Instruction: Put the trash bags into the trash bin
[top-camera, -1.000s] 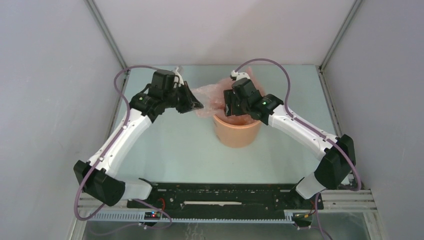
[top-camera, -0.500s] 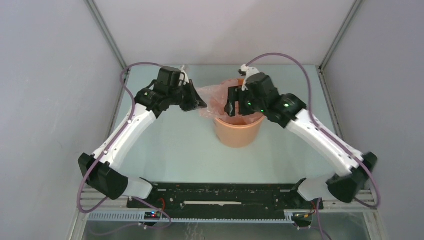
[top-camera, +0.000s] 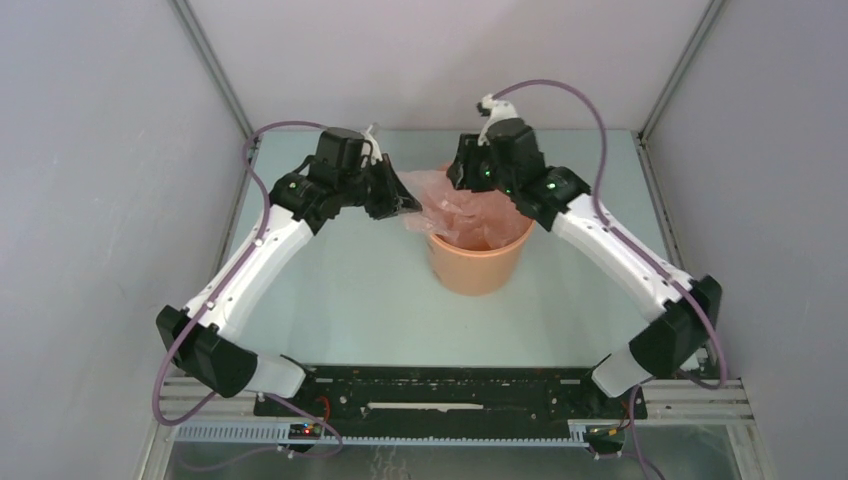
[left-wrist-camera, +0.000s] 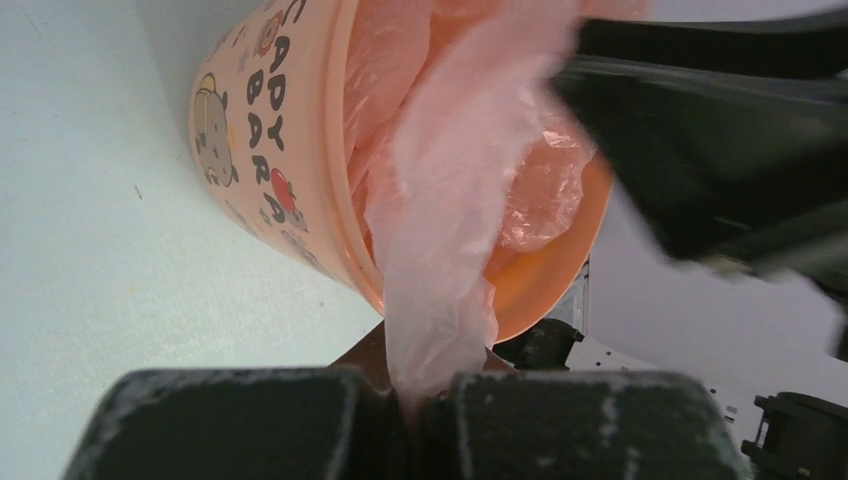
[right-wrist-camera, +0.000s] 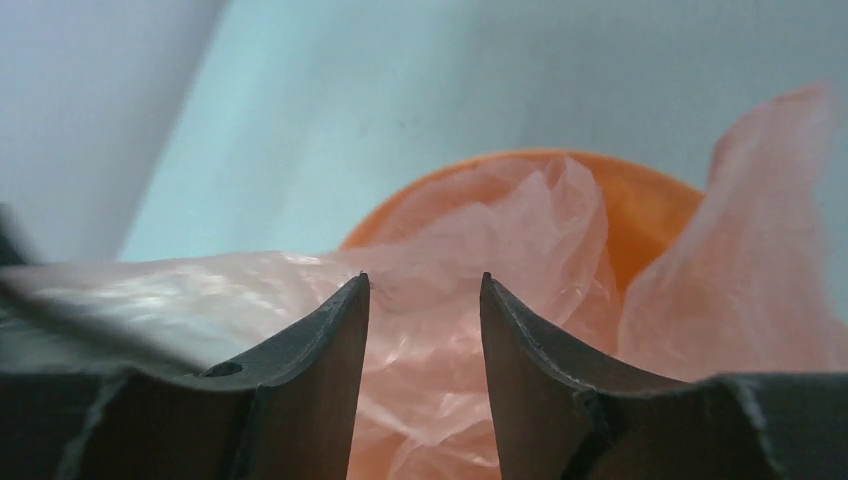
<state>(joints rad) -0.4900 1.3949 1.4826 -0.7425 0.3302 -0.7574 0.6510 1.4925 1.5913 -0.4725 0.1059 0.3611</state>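
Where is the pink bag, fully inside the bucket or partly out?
Partly out. Most of the bag sits in the bucket; one corner stretches over the rim into the shut left pincer.

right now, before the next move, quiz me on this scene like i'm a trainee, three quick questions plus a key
1. Which gripper is shut on the bag? A the left gripper; B the right gripper; C neither.
2. True or false: the bag lies wholly inside the bin.
3. Fill in: the right gripper hangs above the bin with its jaws ____.
Key: 1 A. 2 false, since part of the bag stretches out of the bin to the left gripper. 3 open.
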